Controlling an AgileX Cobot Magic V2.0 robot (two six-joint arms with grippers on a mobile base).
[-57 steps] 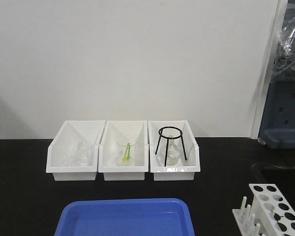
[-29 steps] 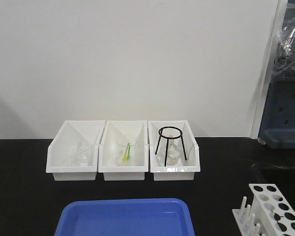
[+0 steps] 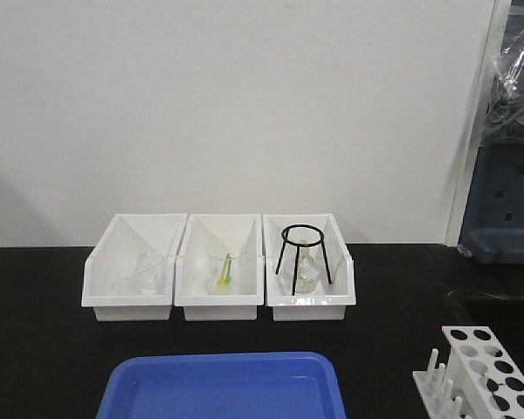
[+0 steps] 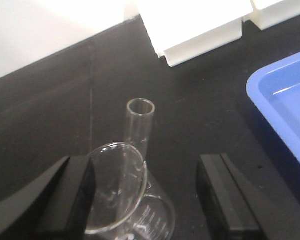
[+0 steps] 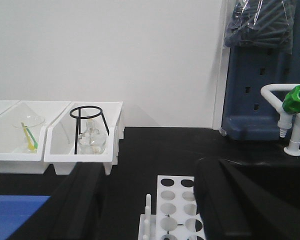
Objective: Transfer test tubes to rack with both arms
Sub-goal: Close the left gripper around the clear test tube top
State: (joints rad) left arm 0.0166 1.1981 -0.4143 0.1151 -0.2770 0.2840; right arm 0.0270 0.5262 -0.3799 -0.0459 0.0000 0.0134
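Still unchanged: left jaws wide apart short of test tube (image 4: pixel 139 131) in beaker (image 4: pixel 121 200), right jaws likewise facing rack (image 5: pixel 177 201).

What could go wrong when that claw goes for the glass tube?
The test tube leans against the beaker rim, and both sit ahead of the fingers of the open left gripper; closing might catch the beaker and tip it. The thin glass could also slip or crack. Later, the rack holes look narrow, so a tilted tube may miss.

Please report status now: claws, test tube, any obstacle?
Left claw open, approaching test tube in beaker. Right claw open, facing rack. Beaker rim crowds tube.
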